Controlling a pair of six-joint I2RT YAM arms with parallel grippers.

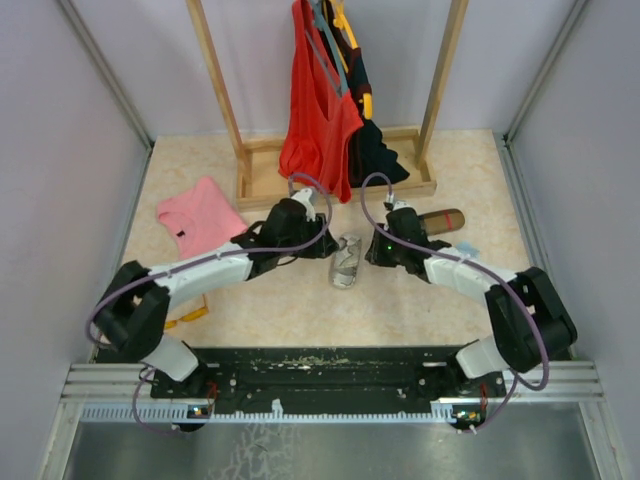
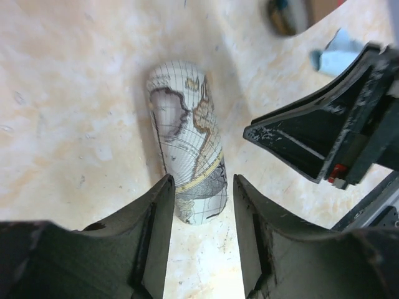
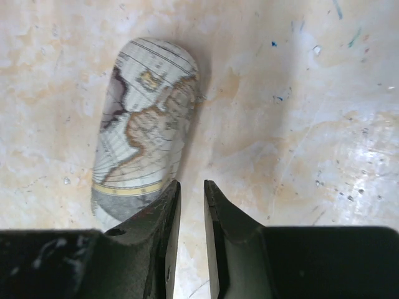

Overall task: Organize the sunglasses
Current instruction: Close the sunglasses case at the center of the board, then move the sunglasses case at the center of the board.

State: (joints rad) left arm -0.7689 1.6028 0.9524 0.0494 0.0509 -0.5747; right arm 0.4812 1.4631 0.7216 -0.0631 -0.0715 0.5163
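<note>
Evidently near the finish: the left gripper hovers, jaws half apart and empty, over a closed map-print case on the surface. The right gripper has narrowly parted, empty jaws. The sunglasses are partly visible on the table, under the left arm; next, both arms should back away.

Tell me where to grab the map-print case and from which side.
Grip the case across its narrow middle, coming from straight above, with a jaw on each long side. It lies flat on the table, an oblong with rounded ends. Those ends would likely slip, while the long sides run nearly parallel.
</note>
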